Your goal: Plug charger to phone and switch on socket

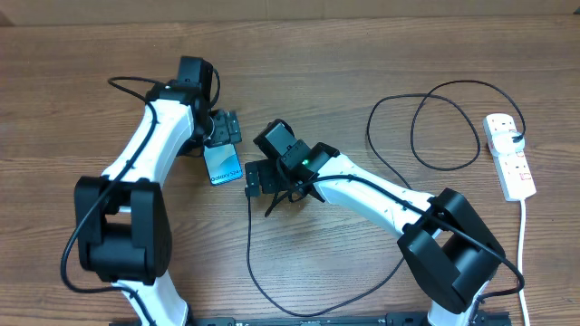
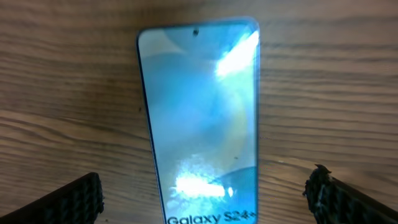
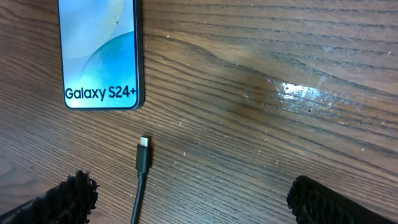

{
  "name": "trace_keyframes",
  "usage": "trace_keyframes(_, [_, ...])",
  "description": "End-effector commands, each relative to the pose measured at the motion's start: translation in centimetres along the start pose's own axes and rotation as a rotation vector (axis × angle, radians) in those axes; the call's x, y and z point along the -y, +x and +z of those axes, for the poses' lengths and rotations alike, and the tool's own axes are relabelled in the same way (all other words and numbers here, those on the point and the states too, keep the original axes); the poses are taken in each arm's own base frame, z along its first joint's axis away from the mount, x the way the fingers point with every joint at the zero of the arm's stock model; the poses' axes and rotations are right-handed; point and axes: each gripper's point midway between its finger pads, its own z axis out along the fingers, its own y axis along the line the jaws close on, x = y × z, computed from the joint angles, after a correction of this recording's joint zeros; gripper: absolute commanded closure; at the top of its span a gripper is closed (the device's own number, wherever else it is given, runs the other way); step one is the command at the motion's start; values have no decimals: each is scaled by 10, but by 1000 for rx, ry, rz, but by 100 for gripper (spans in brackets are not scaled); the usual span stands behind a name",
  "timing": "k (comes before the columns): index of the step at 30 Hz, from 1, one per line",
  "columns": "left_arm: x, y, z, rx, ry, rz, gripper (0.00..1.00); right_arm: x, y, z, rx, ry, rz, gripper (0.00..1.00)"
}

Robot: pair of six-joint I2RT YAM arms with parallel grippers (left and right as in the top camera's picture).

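Left arm (image 1: pixel 149 136) runs up the table's (image 1: pixel 344 54) left side and folds back at the top. The left gripper (image 1: pixel 220 134) hangs over the phone (image 1: pixel 223 164) with its jaws wide apart. In its wrist view the fingertips (image 2: pixel 74 199) sit at the bottom corners, one on each side of the phone's lettered end, both clear of it. Right arm (image 1: pixel 381 195) stretches in low from the lower right. The right gripper (image 3: pixel 196 202) is spread open as well, straddling the charger (image 3: pixel 142 163) and pinching nothing. That wrist view shows what the overhead can't: the connector tip lies flat on the wood just short of the phone's "Galaxy S24+" edge, a gap between them. From above, that tip is lost under the right wrist. The overhead alone shows the cable looping across the right half of the table to the socket (image 1: pixel 509 156) at the far right, with a dark plug on its upper end. The switches are too small to read. Both wrist views cut the phone off, each showing only part of it.
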Motion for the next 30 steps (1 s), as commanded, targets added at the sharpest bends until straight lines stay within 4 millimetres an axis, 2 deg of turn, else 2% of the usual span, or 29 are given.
trace_keyframes(1, [-6, 13, 27, -71, -30, 23, 0, 3, 3, 3, -5, 15, 5, 0])
trace_keyframes(2, [-6, 17, 39, -98, -36, 23, 1, 4, 4, 3, -8, 16, 6, 0])
trace_keyframes(5, [-2, 24, 56, -143, -11, 21, 0, 4, 4, 3, -11, 18, 6, 0])
trace_keyframes(10, [-2, 31, 73, -181, -16, 20, 0, 5, 5, 3, -14, 21, 6, 0])
trace_keyframes(12, [-3, 32, 75, -187, -19, 20, 0, 5, 5, 3, -15, 20, 6, 0])
trace_keyframes(15, [-3, 32, 75, -187, -18, 20, 8, 5, 5, 3, -14, 21, 6, 0])
trace_keyframes(18, [-2, 31, 75, -181, -16, 20, 22, 5, 5, 3, -15, 20, 6, 0])
trace_keyframes(24, [3, 32, 75, -190, 15, 37, 41, 5, 5, 3, -15, 21, 5, 0])
trace_keyframes(26, [6, 33, 74, -196, 37, 46, 43, 5, 5, 3, -15, 21, 5, 0])
trace_keyframes(30, [6, 34, 74, -199, 35, 45, 37, 5, 5, 3, -15, 21, 5, 0])
